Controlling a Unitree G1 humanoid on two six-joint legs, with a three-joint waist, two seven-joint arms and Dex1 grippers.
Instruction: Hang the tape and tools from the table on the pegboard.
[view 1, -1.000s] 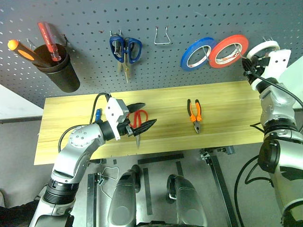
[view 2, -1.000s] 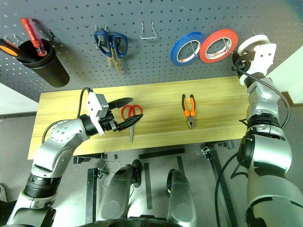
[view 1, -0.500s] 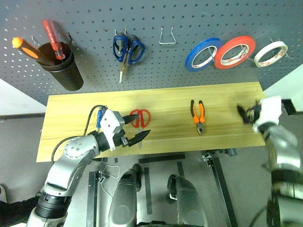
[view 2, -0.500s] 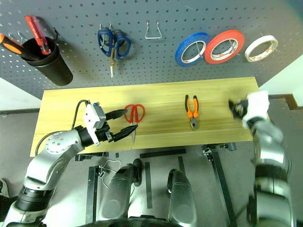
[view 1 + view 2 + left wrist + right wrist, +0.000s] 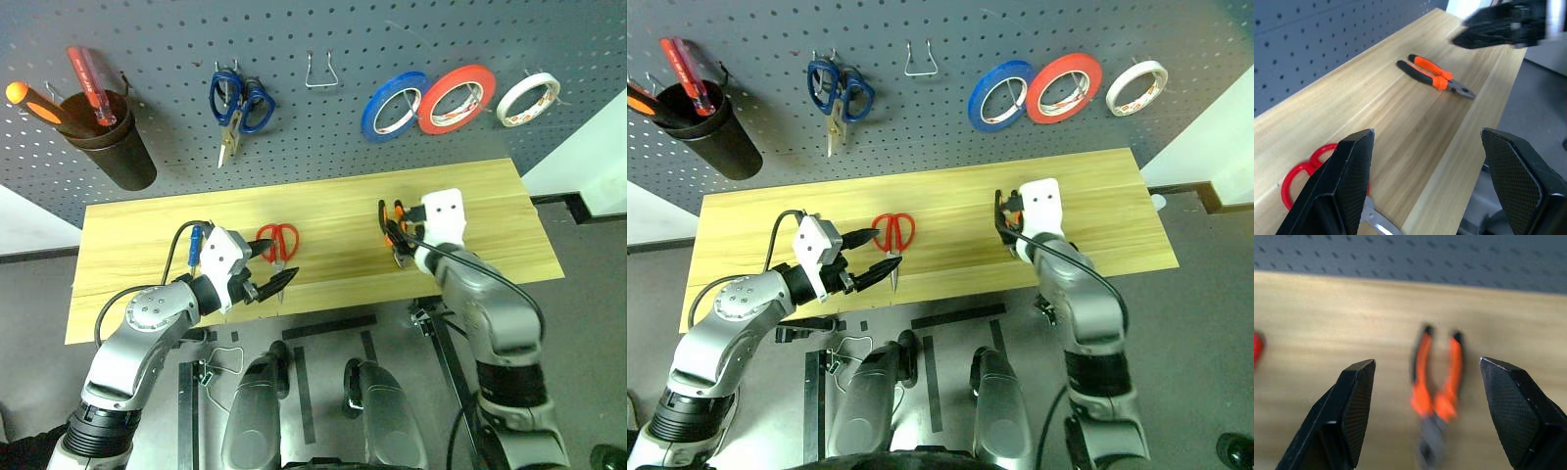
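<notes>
Already the whitish tape (image 5: pixel 528 99) hung on the pegboard (image 5: pixel 392 39), at roughly 2 o'clock from the table's (image 5: pixel 137 245) centre, just beside the red-orange roll (image 5: pixel 456 98). Left to hang, by my reckoning: red-handled scissors (image 5: pixel 277 242), pliers (image 5: pixel 1436 401), blue-handled screwdriver (image 5: pixel 195 241), all lying on the wood.

Right gripper (image 5: pixel 1004 217) stood wide and empty over the pliers, which lay between its fingers in the wrist view, handles toward 12 o'clock. Left gripper (image 5: pixel 270 266) likewise gaped wide, holding nothing, scissors just beside its fingers, blades at 6. Screwdriver lay at 9 o'clock of the scissors, partly hidden behind the left wrist.
</notes>
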